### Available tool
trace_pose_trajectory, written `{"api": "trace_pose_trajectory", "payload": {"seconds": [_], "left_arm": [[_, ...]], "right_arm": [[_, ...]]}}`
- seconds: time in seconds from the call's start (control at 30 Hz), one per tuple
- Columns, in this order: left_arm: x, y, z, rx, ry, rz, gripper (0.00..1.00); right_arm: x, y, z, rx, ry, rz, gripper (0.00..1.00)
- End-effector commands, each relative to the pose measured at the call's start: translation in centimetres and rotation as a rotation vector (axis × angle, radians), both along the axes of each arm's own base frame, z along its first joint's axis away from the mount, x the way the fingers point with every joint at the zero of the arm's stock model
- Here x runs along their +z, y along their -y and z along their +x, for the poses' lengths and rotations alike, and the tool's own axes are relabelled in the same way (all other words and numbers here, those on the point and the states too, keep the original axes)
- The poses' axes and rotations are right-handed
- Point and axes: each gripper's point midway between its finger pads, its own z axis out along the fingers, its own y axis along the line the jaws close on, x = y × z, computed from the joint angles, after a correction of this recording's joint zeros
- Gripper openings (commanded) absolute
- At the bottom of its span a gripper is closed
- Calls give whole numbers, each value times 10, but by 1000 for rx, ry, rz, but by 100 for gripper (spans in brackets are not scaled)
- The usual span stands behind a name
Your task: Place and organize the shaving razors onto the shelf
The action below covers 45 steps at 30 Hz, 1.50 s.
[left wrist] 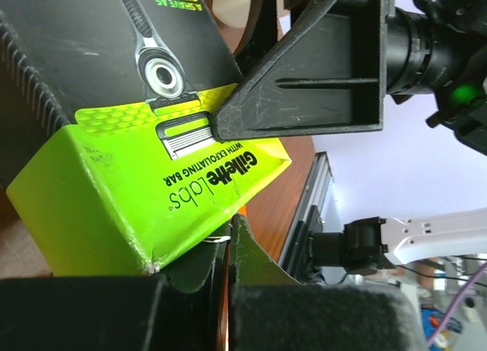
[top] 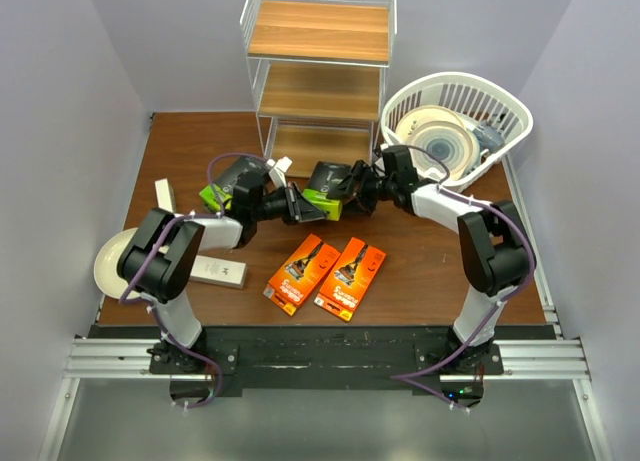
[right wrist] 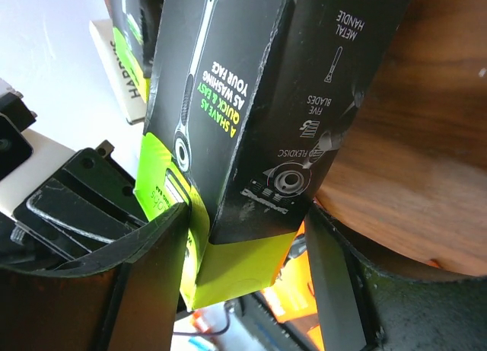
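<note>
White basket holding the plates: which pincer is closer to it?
Right. The right pincer straddles the black-and-green box just left of the basket; the left pincer is at that box's green end, farther away.

The shelf (top: 318, 31) stands back-centre on the table (top: 430, 271), the basket (top: 505, 106) to its right with plates (top: 440, 146) inside. Before the shelf a razor box (top: 325, 193) sits between the left gripper (top: 297, 204) and right gripper (top: 353, 188) — a second box (top: 213, 194) left of them. Two flat cards (top: 302, 273) lie side by side nearer the front, a slim box (top: 218, 271) further left.
</note>
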Motion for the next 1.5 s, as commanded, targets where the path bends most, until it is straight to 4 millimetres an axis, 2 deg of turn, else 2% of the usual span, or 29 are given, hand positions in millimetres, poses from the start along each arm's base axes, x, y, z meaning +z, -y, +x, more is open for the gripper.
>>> {"api": "trace_pose_trajectory", "payload": {"seconds": [0.0, 0.1, 0.23, 0.27, 0.3, 0.33, 0.37, 0.4, 0.47, 0.5, 0.53, 0.57, 0.6, 0.63, 0.73, 0.77, 0.83, 0.87, 0.9, 1.07, 1.1, 1.2, 1.4, 1.47], "left_arm": [[42, 24, 5, -73, 211, -3, 0], [49, 29, 14, -68, 251, 18, 0], [41, 33, 34, -40, 255, 57, 0], [32, 34, 40, -27, 240, 72, 0], [25, 35, 44, -17, 221, 85, 0], [24, 36, 49, -8, 220, 89, 0], [13, 35, 55, 20, 208, 110, 0], [14, 35, 61, 45, 228, 109, 0], [1, 32, 72, 116, 222, 140, 0], [2, 33, 76, 132, 225, 127, 0], [-1, 34, 80, 146, 225, 126, 0], [-7, 35, 84, 166, 223, 138, 0], [-6, 36, 87, 181, 233, 136, 0], [-10, 37, 90, 197, 229, 139, 0], [-14, 39, 102, 251, 207, 135, 0], [-15, 39, 105, 267, 204, 136, 0], [-20, 43, 111, 282, 177, 116, 0], [-20, 45, 113, 286, 165, 102, 0], [-19, 49, 118, 284, 170, 91, 0], [-17, 60, 130, 306, 124, 36, 0], [-19, 62, 133, 312, 108, 28, 0], [-22, 66, 139, 332, 56, 2, 0], [-29, 77, 148, 337, 27, -15, 0], [-27, 81, 151, 344, 10, -29, 0]], "right_arm": [[69, -21, 0, 108, 255, 100, 56], [74, -19, 3, 105, 286, 93, 56], [65, -11, 13, 85, 290, 66, 57], [65, -9, 18, 72, 297, 56, 57], [58, -5, 22, 67, 294, 34, 59], [59, -2, 27, 57, 304, 20, 62], [54, 4, 33, 36, 305, -11, 65], [46, 11, 36, 26, 289, -39, 68], [44, 21, 41, 7, 282, -61, 77], [40, 30, 43, -12, 263, -86, 80], [43, 34, 42, -18, 265, -91, 88], [45, 38, 41, -19, 269, -97, 91], [44, 44, 38, -10, 263, -110, 97], [53, 48, 34, -8, 281, -111, 99], [64, 58, 20, 37, 307, -133, 99], [75, 61, 14, 47, 334, -142, 99], [73, 68, 2, 79, 337, -181, 99], [82, 72, -4, 95, 379, -197, 99], [75, 76, -14, 106, 353, -219, 99], [69, 91, -48, 202, 388, -297, 99], [63, 92, -54, 210, 375, -306, 99], [58, 98, -57, 188, 371, -330, 99], [69, 100, -48, 194, 425, -362, 99], [71, 96, -51, 240, 442, -339, 99]]}}
